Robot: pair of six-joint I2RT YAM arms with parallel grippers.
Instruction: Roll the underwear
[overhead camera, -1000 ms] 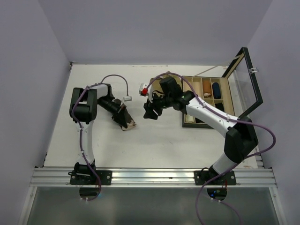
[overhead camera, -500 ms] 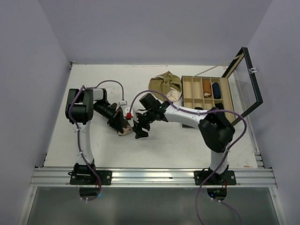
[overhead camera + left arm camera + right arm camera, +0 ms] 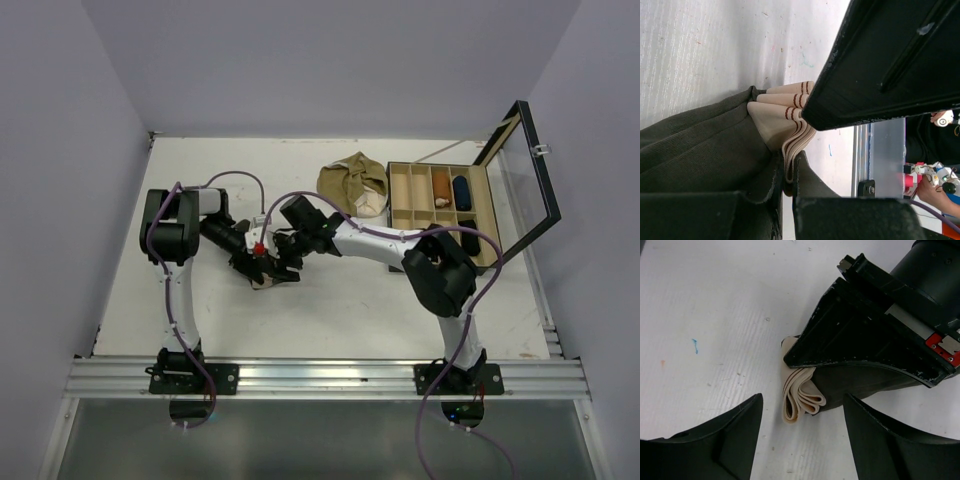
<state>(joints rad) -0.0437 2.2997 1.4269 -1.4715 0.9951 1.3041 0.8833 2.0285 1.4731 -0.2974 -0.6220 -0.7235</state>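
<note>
Right gripper (image 3: 285, 262) has moved left since the earlier frame; I see its fingers spread wide, empty, flanking the dark brown underwear (image 3: 801, 401), which the left gripper (image 3: 258, 270) pinches tight on the table (image 3: 330, 315). Olive-tan underwear (image 3: 352, 182) lies beyond.

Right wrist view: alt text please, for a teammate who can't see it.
The left end effector is clamped shut on the bunched dark brown underwear, whose folded beige waistband sticks out over the white table. The right end effector hovers open, one finger on each side of that waistband.
</note>
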